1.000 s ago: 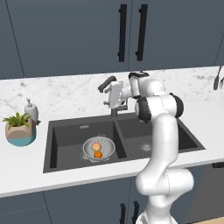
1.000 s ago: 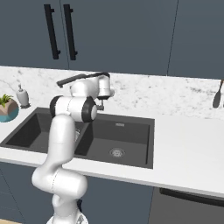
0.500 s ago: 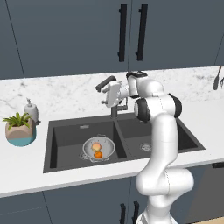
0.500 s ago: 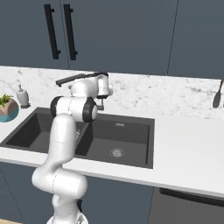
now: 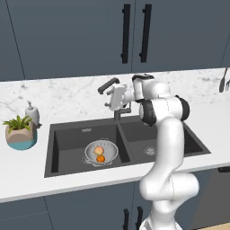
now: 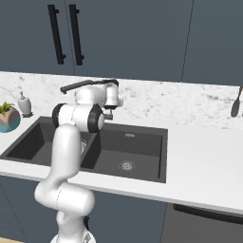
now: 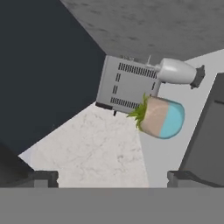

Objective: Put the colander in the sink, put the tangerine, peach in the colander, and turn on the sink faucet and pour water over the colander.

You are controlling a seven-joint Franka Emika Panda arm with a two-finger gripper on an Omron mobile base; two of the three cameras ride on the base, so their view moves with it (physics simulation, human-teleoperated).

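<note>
Behind the sink's divider, at twelve o'clock from the colander, the fingers stand spread wide with nothing held, right at the sink faucet. Inside the left basin sits the colander, holding the peach and the tangerine. At nine o'clock, a plant pot and soap dispenser stand on the tabletop.

Base views flanking sink
</note>
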